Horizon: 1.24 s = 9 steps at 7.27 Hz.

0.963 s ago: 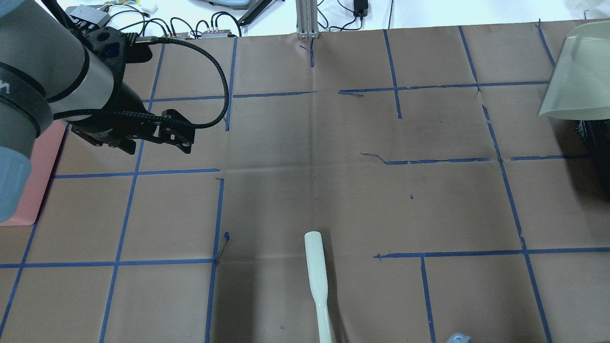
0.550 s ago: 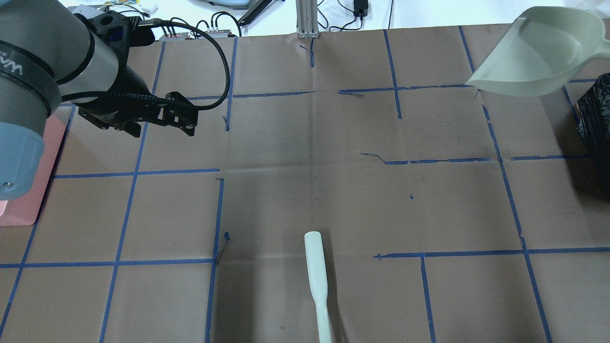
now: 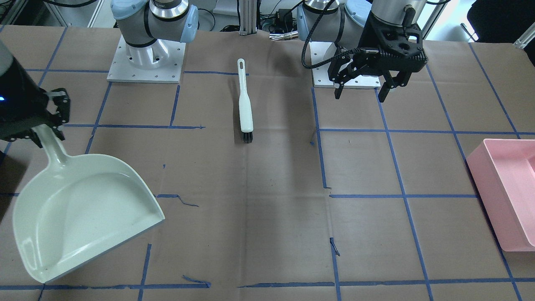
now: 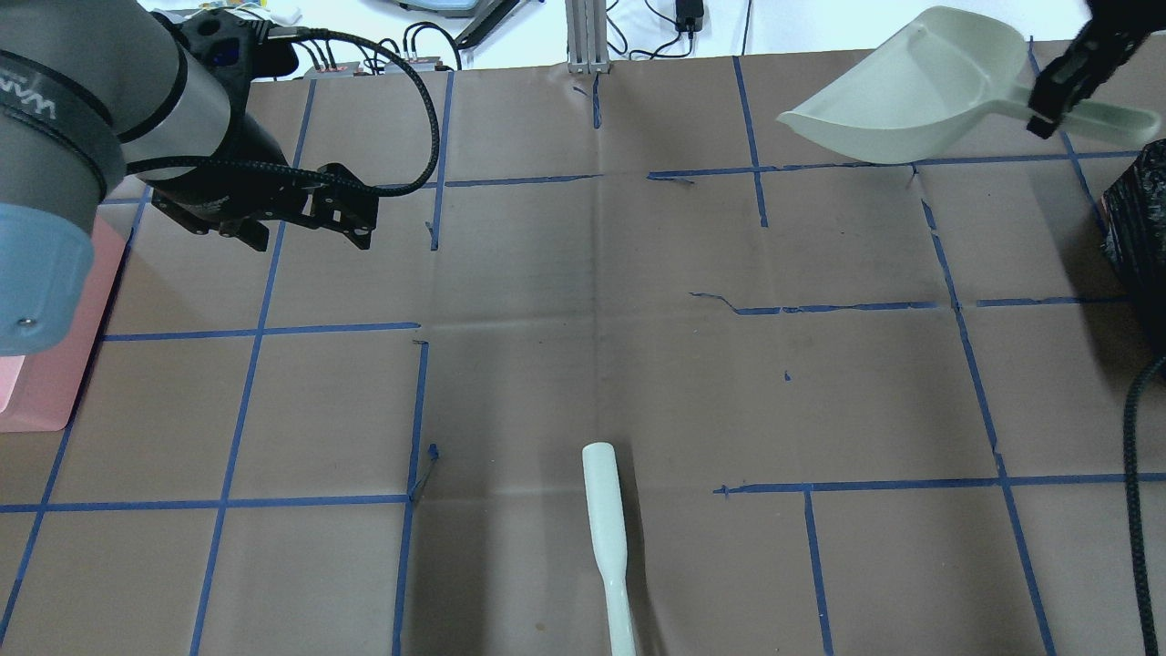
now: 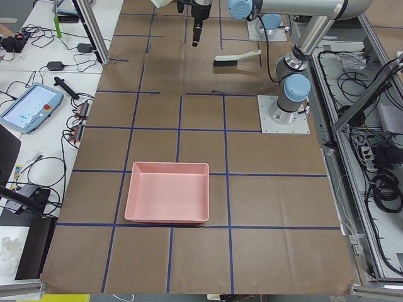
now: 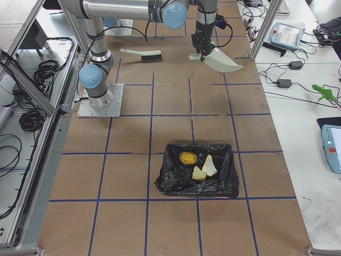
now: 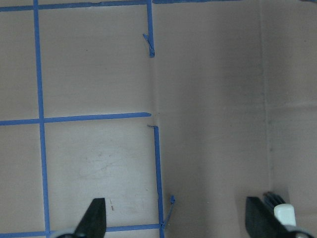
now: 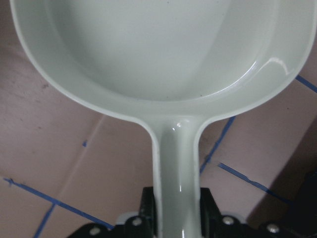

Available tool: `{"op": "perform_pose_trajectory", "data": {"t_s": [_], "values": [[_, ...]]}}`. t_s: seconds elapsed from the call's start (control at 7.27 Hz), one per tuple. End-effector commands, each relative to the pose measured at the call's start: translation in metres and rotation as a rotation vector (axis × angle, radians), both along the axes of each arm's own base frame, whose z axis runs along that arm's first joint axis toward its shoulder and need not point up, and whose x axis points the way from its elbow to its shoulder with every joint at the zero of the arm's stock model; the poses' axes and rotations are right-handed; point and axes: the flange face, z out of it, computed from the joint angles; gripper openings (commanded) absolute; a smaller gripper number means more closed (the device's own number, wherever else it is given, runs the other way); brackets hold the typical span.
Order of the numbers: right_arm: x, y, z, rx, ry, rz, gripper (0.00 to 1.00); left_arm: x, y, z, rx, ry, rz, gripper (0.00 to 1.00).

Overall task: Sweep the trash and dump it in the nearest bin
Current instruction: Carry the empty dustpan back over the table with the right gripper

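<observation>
The trash lies in the black bag bin (image 6: 171,184): a yellow-brown potato (image 6: 187,158), a white bread wedge (image 6: 209,166) and a small bread chunk (image 6: 199,174). My right gripper (image 4: 1057,100) is shut on the handle of the pale green dustpan (image 4: 911,91), held above the far right of the table beside the bin (image 4: 1134,228). The pan (image 8: 158,59) looks empty. My left gripper (image 4: 305,239) is open and empty, hovering over the left side of the table. The white brush (image 4: 606,538) lies on the table near the robot's base.
A pink tray (image 3: 485,167) sits at the table's left end, beside my left arm. Blue tape lines grid the brown paper cover. Cables and devices lie beyond the far edge.
The dustpan has swung left, away from over the black bin, and levelled out; my right gripper has come into view. My left gripper has drawn slightly toward the far edge.
</observation>
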Motion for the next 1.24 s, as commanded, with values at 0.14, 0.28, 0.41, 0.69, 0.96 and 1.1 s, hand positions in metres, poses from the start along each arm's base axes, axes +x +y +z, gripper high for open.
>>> {"op": "perform_pose_trajectory", "data": {"t_s": [0.14,0.28,0.41,0.69,0.96,1.1], "values": [[0.144,-0.007,-0.05,-0.014,-0.014,-0.168,0.0,-0.007,0.012,0.021,-0.005,-0.002,-0.012,0.99],[0.192,-0.007,-0.073,-0.02,-0.018,-0.193,0.0,-0.007,0.004,0.024,0.004,-0.004,-0.013,0.98],[0.235,-0.004,-0.104,-0.005,-0.014,-0.223,0.0,-0.006,-0.003,0.024,0.012,-0.004,-0.011,0.98],[0.285,0.005,-0.15,0.025,0.008,-0.29,0.0,-0.004,-0.019,0.017,0.025,-0.006,-0.007,0.99],[0.292,0.003,-0.175,0.062,0.011,-0.371,0.0,0.002,-0.037,0.01,0.039,-0.065,-0.002,0.99],[0.307,0.006,-0.191,0.092,-0.004,-0.418,0.0,0.002,-0.04,0.009,0.043,-0.065,-0.004,0.99]]}}
